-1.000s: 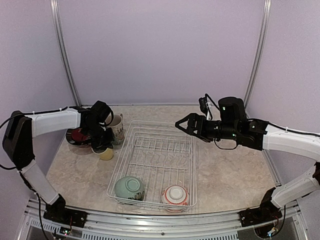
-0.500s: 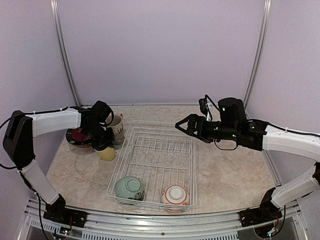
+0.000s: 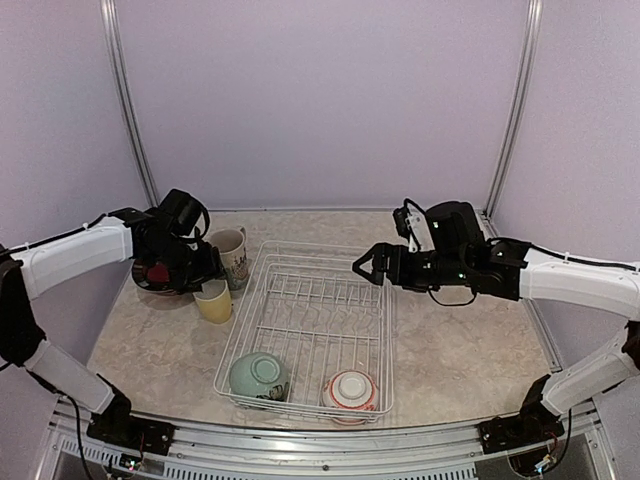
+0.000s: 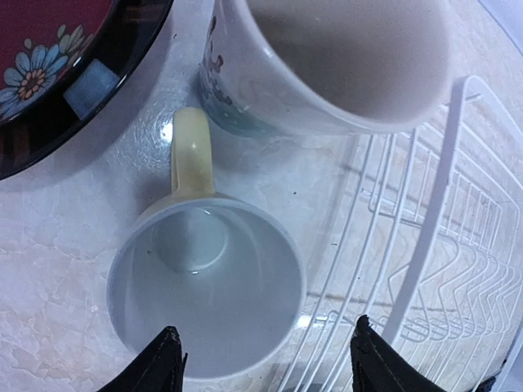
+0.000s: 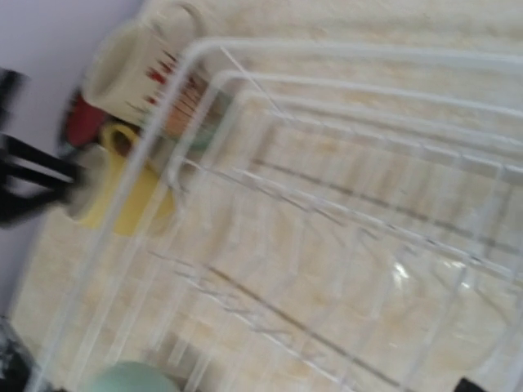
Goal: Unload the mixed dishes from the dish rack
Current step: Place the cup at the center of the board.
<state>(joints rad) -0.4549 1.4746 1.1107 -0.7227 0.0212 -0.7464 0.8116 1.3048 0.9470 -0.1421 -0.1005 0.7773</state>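
Left wrist view: the left claw (image 4: 267, 357) hangs with its fingers apart, gripping nothing. The yellow cup (image 4: 204, 302) stands directly beneath it on the surface (image 3: 460, 350), free of both fingers. The cup is upright, mouth up and long axis vertical, and its handle points away from the claw toward the tall mug (image 4: 327, 65). The mug stands farther out, with the floral plate (image 4: 49, 82) beside it. The dish rack (image 3: 391, 340) lies just to one side of the claw, its rim wire close to the cup.

Placing the cup looks finished. The left claw's next move would be to lift straight up, so that neither finger clips the rim or handle.

From the top external view, the right claw (image 3: 366, 265) hovers spread wide over the rack's far end, empty. The pale-green bowl (image 3: 259, 375) and the red-and-white bowl (image 3: 350, 390) sit well short of it, at the rack's near end. Both seem to rest mouth down with foot rings up. Whichever claw takes them needs a downward reach and a pinch across a rim.
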